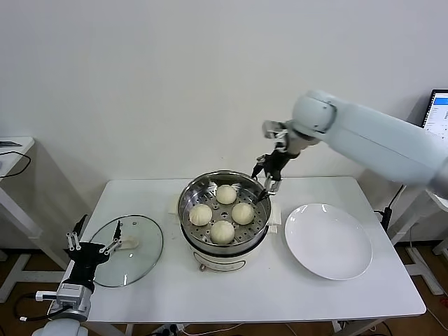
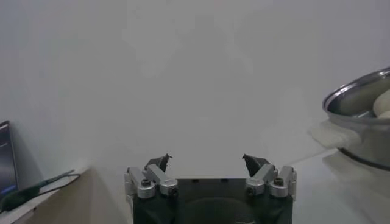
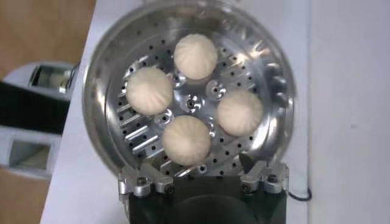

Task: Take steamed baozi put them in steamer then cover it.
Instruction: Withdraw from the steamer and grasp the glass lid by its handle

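The steel steamer (image 1: 190,194) stands at the table's middle with four baozi (image 1: 222,230) on its perforated tray. In the right wrist view the baozi (image 3: 195,56) sit in a ring on the tray (image 3: 190,104). My right gripper (image 1: 264,183) hovers open and empty just above the steamer's back right rim; it also shows in the right wrist view (image 3: 205,165). My left gripper (image 1: 89,246) is open and empty at the table's front left, beside the glass lid (image 1: 129,252). In the left wrist view (image 2: 208,161) the steamer's rim (image 2: 356,91) shows far off.
A large white plate (image 1: 327,240) lies bare to the right of the steamer. The glass lid with its white handle lies flat on the table's left. A monitor (image 1: 437,115) stands beyond the table at the right.
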